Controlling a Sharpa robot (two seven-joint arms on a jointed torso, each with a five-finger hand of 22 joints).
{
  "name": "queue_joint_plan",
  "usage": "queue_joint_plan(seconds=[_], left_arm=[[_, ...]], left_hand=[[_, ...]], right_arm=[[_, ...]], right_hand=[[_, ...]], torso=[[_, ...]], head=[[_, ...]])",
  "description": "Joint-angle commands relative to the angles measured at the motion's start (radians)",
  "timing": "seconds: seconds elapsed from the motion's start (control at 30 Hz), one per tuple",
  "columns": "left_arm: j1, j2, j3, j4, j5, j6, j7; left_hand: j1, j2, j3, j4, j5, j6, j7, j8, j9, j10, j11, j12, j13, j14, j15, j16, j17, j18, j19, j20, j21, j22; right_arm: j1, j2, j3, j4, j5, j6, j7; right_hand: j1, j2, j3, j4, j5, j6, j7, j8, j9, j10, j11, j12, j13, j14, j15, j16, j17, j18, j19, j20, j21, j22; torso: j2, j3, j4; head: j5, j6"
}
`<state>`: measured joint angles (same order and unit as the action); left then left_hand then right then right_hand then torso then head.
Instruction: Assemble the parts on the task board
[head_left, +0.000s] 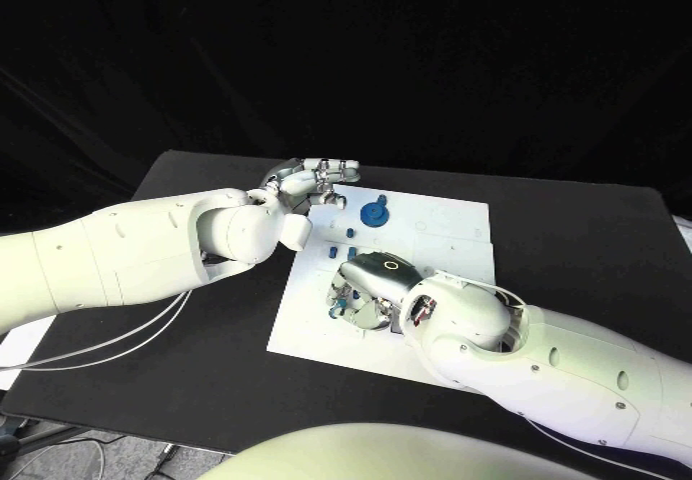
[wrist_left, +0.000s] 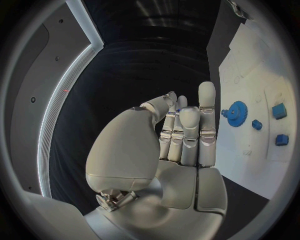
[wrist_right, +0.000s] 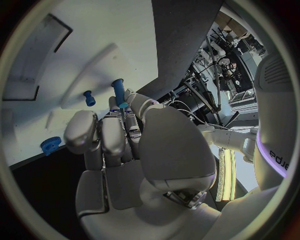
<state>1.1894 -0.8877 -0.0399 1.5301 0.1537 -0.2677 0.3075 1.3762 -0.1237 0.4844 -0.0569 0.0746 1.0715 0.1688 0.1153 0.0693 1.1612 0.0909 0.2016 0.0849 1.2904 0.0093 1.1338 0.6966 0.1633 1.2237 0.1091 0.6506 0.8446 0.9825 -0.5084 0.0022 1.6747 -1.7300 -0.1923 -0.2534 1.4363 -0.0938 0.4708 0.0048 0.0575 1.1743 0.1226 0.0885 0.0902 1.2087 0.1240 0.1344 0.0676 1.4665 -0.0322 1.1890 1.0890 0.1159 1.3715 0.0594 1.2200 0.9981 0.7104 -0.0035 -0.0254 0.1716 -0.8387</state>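
While the left hand (head_left: 306, 182) hovers over the far left corner of the task board (head_left: 447, 225), fingers straight and close together with nothing in them, the right hand (head_left: 369, 288) is held above the board's near half at about seven o'clock from its centre; in the right wrist view its fingertips (wrist_right: 123, 106) close on a blue peg (wrist_right: 118, 90), whose long axis runs straight on from the fingers toward the board, so I judge the peg held and pointing at the surface. A shorter blue peg (wrist_right: 89, 98) stands just beside it; a blue gear (head_left: 374, 213) lies at about eleven o'clock on the board, near the left hand and well apart from the right. Small blue blocks (wrist_left: 279, 110) lie beyond the gear in the left wrist view. The right hand is nearer the work; seating the peg likely turns on keeping its axis square to the board.
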Motion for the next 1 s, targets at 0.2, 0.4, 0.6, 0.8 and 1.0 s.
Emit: queue_joint_plan(seconds=[0.2,0.4,0.6,0.8,1.0], left_arm=[[0.000,0.000,0.001,0.003,-0.004,0.018,0.003],[0.000,0.001,0.001,0.003,-0.004,0.018,0.003],[0.001,0.001,0.001,0.003,-0.004,0.017,0.002],[0.001,-0.001,0.001,0.004,-0.004,0.014,0.003],[0.001,-0.002,0.001,0.003,-0.004,0.012,0.002]], left_hand=[[-0.005,-0.001,-0.006,-0.001,0.001,-0.008,0.001,0.005,-0.001,-0.006,0.002,0.005,0.001,-0.007,-0.002,-0.004,-0.001,0.019,-0.007,-0.003,-0.005,-0.002],[-0.005,-0.001,-0.006,-0.001,0.001,-0.008,0.001,0.005,-0.001,-0.006,0.002,0.005,0.001,-0.007,-0.002,-0.004,-0.001,0.019,-0.007,-0.003,-0.005,-0.002],[-0.005,-0.001,-0.006,-0.001,0.001,-0.008,0.001,0.005,-0.001,-0.006,0.002,0.005,0.001,-0.007,-0.002,-0.004,-0.001,0.019,-0.007,-0.003,-0.005,-0.002],[-0.006,0.001,-0.008,-0.002,0.001,-0.010,0.002,0.006,-0.001,-0.009,0.003,0.008,0.001,-0.009,-0.001,-0.004,-0.005,0.019,-0.008,-0.003,-0.007,-0.003],[-0.007,0.001,-0.009,-0.002,0.001,-0.011,0.002,0.006,-0.001,-0.011,0.003,0.009,0.001,-0.009,-0.001,-0.004,-0.005,0.019,-0.008,-0.003,-0.008,-0.003]], right_arm=[[-0.001,0.009,-0.004,-0.006,-0.034,0.046,-0.009],[-0.002,0.020,-0.009,-0.011,-0.049,0.046,-0.016],[-0.001,0.024,-0.012,-0.017,-0.051,0.046,-0.027],[-0.001,0.014,-0.013,-0.021,-0.030,0.032,-0.021],[-0.001,0.005,-0.013,-0.013,-0.025,-0.019,-0.008]], right_hand=[[0.020,0.011,0.029,-0.034,0.004,-0.002,0.006,-0.006,0.000,0.082,-0.074,0.001,0.027,0.029,-0.003,0.004,0.004,-0.008,0.000,0.004,0.004,-0.002],[0.012,0.009,0.029,-0.035,0.004,-0.008,0.008,-0.011,-0.002,0.074,-0.071,-0.007,0.026,0.031,0.000,0.009,0.009,-0.008,-0.002,0.006,0.004,-0.001],[-0.039,-0.010,0.015,-0.019,0.011,-0.068,0.017,-0.030,-0.016,-0.007,-0.051,-0.063,0.007,0.027,0.018,0.004,0.001,-0.003,-0.019,0.019,-0.014,-0.030],[-0.092,-0.046,-0.031,-0.002,0.019,-0.165,0.006,-0.028,-0.026,-0.197,-0.015,-0.070,-0.005,-0.045,0.048,-0.152,-0.177,0.040,-0.134,0.049,-0.190,-0.277],[-0.104,-0.046,-0.091,0.008,0.025,-0.187,0.003,-0.026,-0.024,-0.234,-0.010,-0.055,-0.002,-0.053,0.052,-0.164,-0.199,0.049,-0.147,0.056,-0.236,-0.332]], torso=[[0.000,0.0000,-0.0002],[0.000,0.0000,0.0004],[0.000,-0.0004,0.0000],[0.000,-0.0002,0.0008],[-0.001,0.0002,-0.0002]], head=[[0.000,-0.003],[0.002,-0.003],[0.002,-0.003],[0.005,-0.006],[0.006,-0.005]])
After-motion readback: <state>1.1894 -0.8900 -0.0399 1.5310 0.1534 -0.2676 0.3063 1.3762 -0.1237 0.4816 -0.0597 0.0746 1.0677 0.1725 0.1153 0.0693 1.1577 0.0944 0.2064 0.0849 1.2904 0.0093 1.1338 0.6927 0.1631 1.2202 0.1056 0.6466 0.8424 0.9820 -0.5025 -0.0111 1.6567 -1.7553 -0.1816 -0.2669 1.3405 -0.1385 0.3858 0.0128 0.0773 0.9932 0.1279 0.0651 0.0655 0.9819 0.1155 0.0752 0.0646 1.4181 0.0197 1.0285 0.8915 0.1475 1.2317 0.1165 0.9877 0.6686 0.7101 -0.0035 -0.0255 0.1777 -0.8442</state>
